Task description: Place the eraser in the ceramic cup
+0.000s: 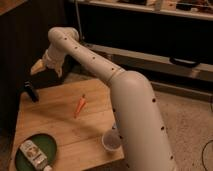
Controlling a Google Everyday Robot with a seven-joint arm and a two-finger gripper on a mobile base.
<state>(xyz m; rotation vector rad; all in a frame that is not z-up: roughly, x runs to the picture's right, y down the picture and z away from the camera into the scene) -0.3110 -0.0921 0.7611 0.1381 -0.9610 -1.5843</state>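
Observation:
The eraser point(31, 92) is a slim black block at the far left edge of the wooden table point(60, 125). The ceramic cup point(111, 140) is small, pale and round with a darker inside. It stands near the table's front right edge, partly behind my arm. My gripper point(38, 66) hangs at the upper left, above the eraser and a little to its right, clear of it. It holds nothing that I can see. The white arm point(100, 65) stretches from the lower right across the table to the gripper.
An orange carrot point(80, 104) lies mid-table. A round dark green plate point(44, 144) sits at the front left corner with a white-labelled bottle point(31, 152) on it. Dark shelving point(150, 35) runs along the back. A dark wall is to the left.

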